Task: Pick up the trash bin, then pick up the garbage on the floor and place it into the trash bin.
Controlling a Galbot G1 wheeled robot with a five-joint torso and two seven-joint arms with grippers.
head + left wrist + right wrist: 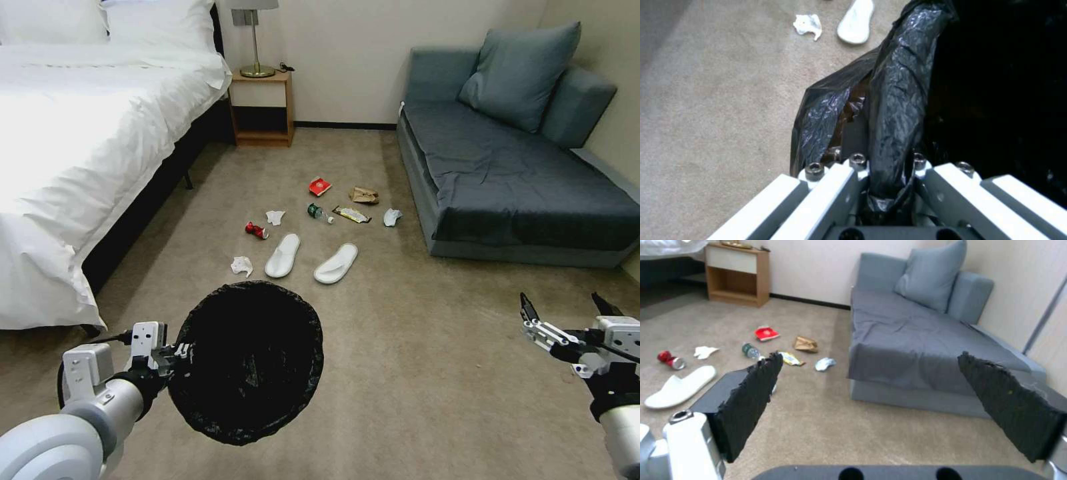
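Head, step: I had the trash bin [248, 363] lifted at lower left, left gripper [179, 352] clamped on its bagged rim; garbage [319, 215] lay mid-frame on the floor [427, 373].
Left wrist, grip: jaws pinched the black liner.
Right wrist, next: right gripper [871, 406] hung wide open, empty; I judged it needed a reach toward the litter.
Labels: none I could read.

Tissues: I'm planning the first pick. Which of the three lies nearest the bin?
The tissue left of the slippers, just beyond the bin; the other two lie farther off.
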